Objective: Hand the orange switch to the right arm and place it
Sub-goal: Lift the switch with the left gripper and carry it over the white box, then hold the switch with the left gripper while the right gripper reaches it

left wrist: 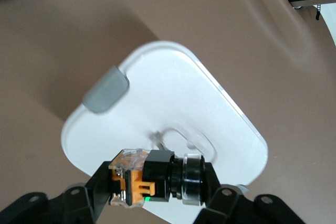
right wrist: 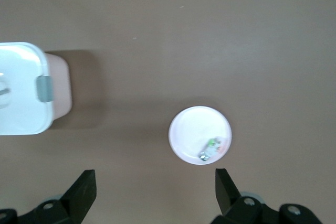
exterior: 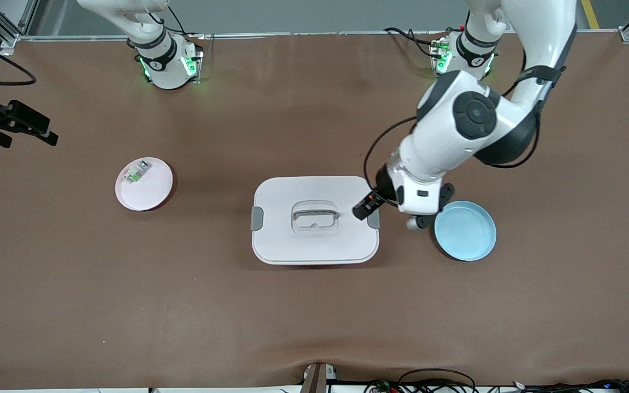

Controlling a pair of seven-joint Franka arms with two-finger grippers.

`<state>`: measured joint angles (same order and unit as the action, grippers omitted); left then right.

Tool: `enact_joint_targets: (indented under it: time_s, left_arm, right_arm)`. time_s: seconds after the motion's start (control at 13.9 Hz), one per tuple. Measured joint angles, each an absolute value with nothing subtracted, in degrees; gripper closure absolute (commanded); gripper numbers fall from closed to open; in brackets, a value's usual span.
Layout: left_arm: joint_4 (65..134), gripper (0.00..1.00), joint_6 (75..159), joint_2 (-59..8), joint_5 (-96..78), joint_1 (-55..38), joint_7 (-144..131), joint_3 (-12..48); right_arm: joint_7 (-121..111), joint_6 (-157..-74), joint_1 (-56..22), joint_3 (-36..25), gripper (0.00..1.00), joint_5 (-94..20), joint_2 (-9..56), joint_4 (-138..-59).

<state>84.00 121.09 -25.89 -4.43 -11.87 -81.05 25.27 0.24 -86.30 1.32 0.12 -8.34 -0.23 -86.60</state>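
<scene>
- Over the edge of the white lidded box nearest the left arm's end of the worktop, the left claw is held in the air, closed on the orange switch.
- The switch is seen in the left wrist view lying crosswise between the fingers, its orange part at one side and its black ringed end at the other.
- The right claw is kept up over the worktop at the right arm's end, above the pink plate, with its fingers spread wide and nothing between them; that arm is on the move.
- The step in hand is judged to be the carry toward the handover, which is not yet begun.
- For a good handover, the switch is best brought to a point between the two arms and held level, so that a free end is offered to the other claw.
- The left grip should be kept firm until the right fingers are seen closed on the part; a release too soon could let so small a piece drop onto the box lid.
- One orange switch is counted, one small clear-and-green part on the pink plate, one pink plate, one blue plate, one white box with two grey latches, and two arms.
</scene>
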Motion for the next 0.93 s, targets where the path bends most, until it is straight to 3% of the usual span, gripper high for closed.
enact_joint_targets:
  time_s: [0.22,0.5,0.93]
  left_arm:
    - [80.9,1.0,121.3,-27.8,-4.5,-15.6,-92.7,25.3]
    - [79.1,1.0,123.1,-29.7,-4.5,-19.4,-107.0,25.3]
    - [78.4,1.0,124.2,-30.5,-5.4,-24.1,-118.7,25.4]
  right_arm:
    - [0.3,-90.5,1.3,0.1,0.0,-16.2,-0.2,-90.3]
    - [0.3,-105.0,0.5,0.4,0.0,-30.8,-3.0,-102.3]
    - [0.5,-131.0,-13.5,1.0,0.0,-46.5,-9.5,-120.5]
